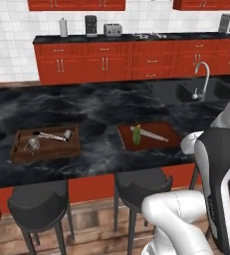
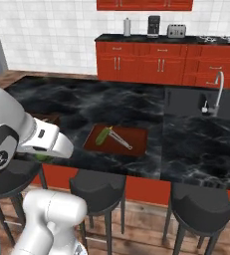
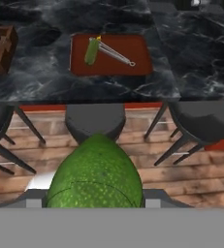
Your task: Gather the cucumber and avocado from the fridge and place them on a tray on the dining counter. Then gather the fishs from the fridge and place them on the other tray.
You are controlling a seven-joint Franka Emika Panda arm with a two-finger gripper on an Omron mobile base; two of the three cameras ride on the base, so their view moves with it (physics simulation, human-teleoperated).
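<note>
Your claw (image 3: 95, 201) is clamped on the avocado (image 3: 95, 177), a bumpy green fruit that bulges up between the two fingers at the bottom of the hand view. In the right base view a sliver of the same green (image 2: 43, 158) peeks out under the white hand, just short of the near edge of the dark marbled surface (image 2: 111, 104).

Take the flat red tray (image 2: 131, 142) as your landmark. It sits on the surface near its front edge, above the black stools (image 2: 99, 187). The cucumber (image 2: 104, 135) lies on the left part of this tray, and a thin metal utensil (image 2: 122, 139) lies just beside it, slanting toward the tray's middle. The avocado is off the tray, lower and to its left, over the stools and the wooden floor (image 3: 147, 145).

Well to the left of the red tray stands a brown walled tray (image 1: 47, 147) with metal utensils (image 1: 49, 137) lying inside it. To the right of the red tray, a sink with a curved faucet (image 2: 216, 92) is set into the surface.
</note>
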